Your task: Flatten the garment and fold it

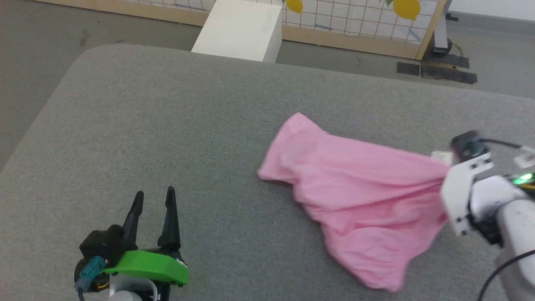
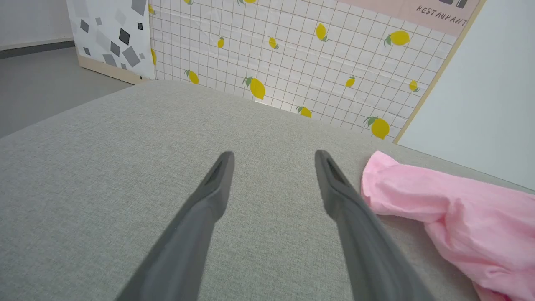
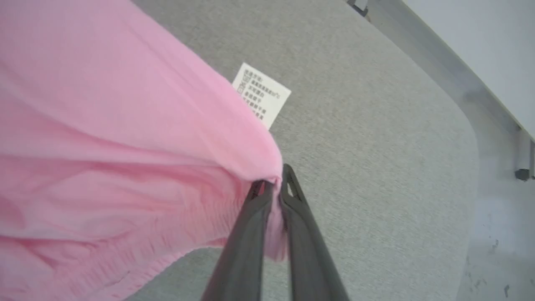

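Head view, from the left: the left pincer (image 1: 155, 191) hovers low over the grey surface (image 1: 167, 104) with its fingers apart and nothing between them, well apart from the cloth. Right of centre lies the garment (image 1: 355, 184), pink and wrinkly, its left end resting on the surface while its right end is drawn up into a bunch. There the right pincer (image 3: 271, 177) is clamped on a pinch of the garment's edge, just beside the white label (image 3: 261, 95). The step in hand looks like flattening. To do it well, the right arm would pull gently outward and low so the folds run out without the thin cloth slipping free, while the left pincer takes the far left end to give tension from both sides. Bare surface lies open to the left and ahead, so spreading leftward is easy. On the right the surface's rounded edge is near, which leaves less room for pulling that way. A white box (image 1: 242, 29) stands beyond the far edge.
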